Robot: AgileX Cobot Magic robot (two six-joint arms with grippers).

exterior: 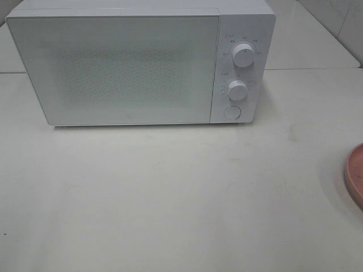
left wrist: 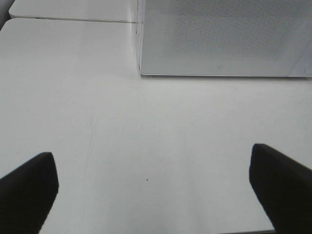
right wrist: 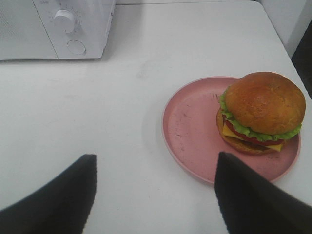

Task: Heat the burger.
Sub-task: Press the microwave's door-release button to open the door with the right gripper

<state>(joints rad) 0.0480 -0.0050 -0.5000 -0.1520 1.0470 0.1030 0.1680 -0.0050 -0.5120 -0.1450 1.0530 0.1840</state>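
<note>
the right gripper (right wrist: 156, 158) hangs over the white table (right wrist: 97, 112) with its fingers spread apart and nothing between them. just ahead of one finger lies the pink plate (right wrist: 190, 126). the burger (right wrist: 263, 112) sits whole on the plate, on the side away from the gripper's middle line. farther ahead stands the white microwave (right wrist: 48, 29), its door closed. the left gripper (left wrist: 151, 161) is spread wide and empty above the table, and the microwave's front stands beyond it.
</note>
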